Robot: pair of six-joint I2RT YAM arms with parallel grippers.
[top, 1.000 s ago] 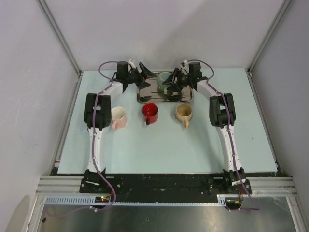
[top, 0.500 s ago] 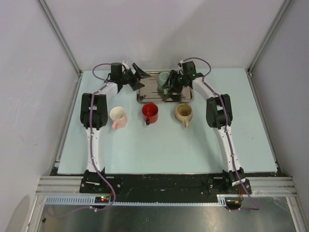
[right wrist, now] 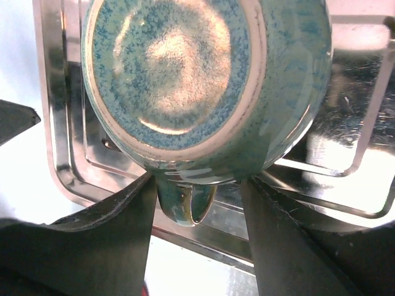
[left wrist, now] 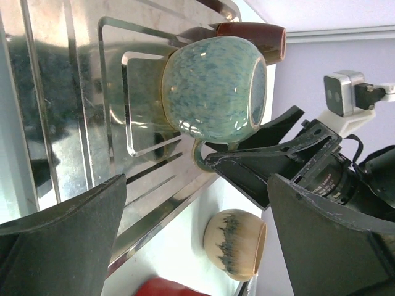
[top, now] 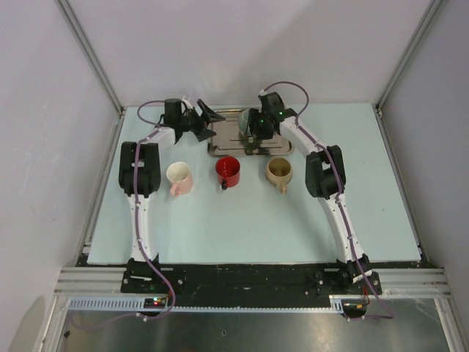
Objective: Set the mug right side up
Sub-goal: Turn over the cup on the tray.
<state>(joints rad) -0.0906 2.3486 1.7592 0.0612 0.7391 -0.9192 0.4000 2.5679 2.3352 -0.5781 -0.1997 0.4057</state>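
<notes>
The blue-green speckled mug [top: 248, 120] stands upside down on the steel tray [top: 220, 149]. Its base faces the right wrist camera [right wrist: 170, 68], and in the left wrist view the mug [left wrist: 213, 86] rests mouth-down on the tray [left wrist: 62, 92]. My right gripper [top: 254, 136] reaches in at its near side. The jaws [right wrist: 197, 185] stand open on either side of the handle [right wrist: 185, 206], apart from it, with the tips up against the mug's body. My left gripper [top: 209, 121] hovers wide open at the tray's left end, holding nothing [left wrist: 196, 197].
Three upright mugs stand in a row in front of the tray: pink [top: 179, 178], red [top: 228, 171] and tan [top: 278, 171]. The left wrist view shows the tan mug [left wrist: 236, 243] and a brown mug [left wrist: 253, 38] beyond the blue-green one. The back wall is close behind the tray.
The right gripper has turned above the mug and its jaws have narrowed slightly around the handle. The left gripper has drawn back slightly left, still over the tray.
</notes>
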